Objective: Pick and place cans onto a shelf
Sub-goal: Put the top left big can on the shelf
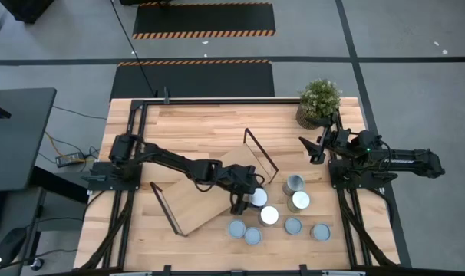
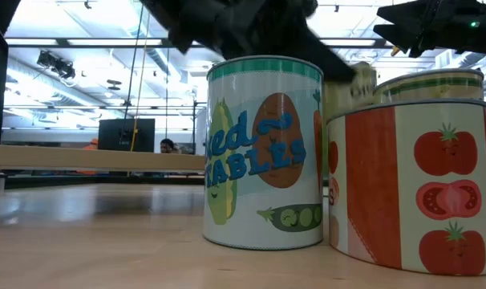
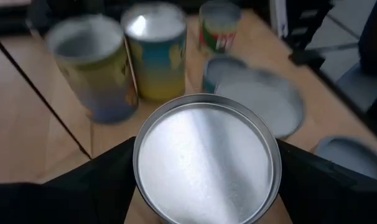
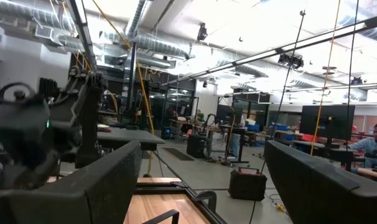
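My left gripper (image 1: 246,198) reaches from the table's left over the shelf's right end and is shut on a silver-topped can (image 1: 257,198), which fills the left wrist view (image 3: 207,163). The shelf (image 1: 206,195), a light-wood board with a black wire loop (image 1: 260,156) at each short end, lies askew on the table's middle. Several other cans stand upright on their bases near it, such as those at the right (image 1: 294,184) and near the front edge (image 1: 252,235). My right gripper (image 1: 311,149) is open and empty beside the plant, at the table's right. My left gripper has the can's round side wall just below its top rim (image 3: 139,180) between its two fingers, one finger (image 3: 101,186) on each side. The fingers come slanting down from the table's left. The can is upright; I cannot tell whether it is off the table.
A potted green plant (image 1: 319,100) stands at the far right corner. In the low view a vegetable-label can (image 2: 264,152) and a tomato-label can (image 2: 415,181) stand close to the near edge. The table's far left part is bare wood (image 1: 186,126).
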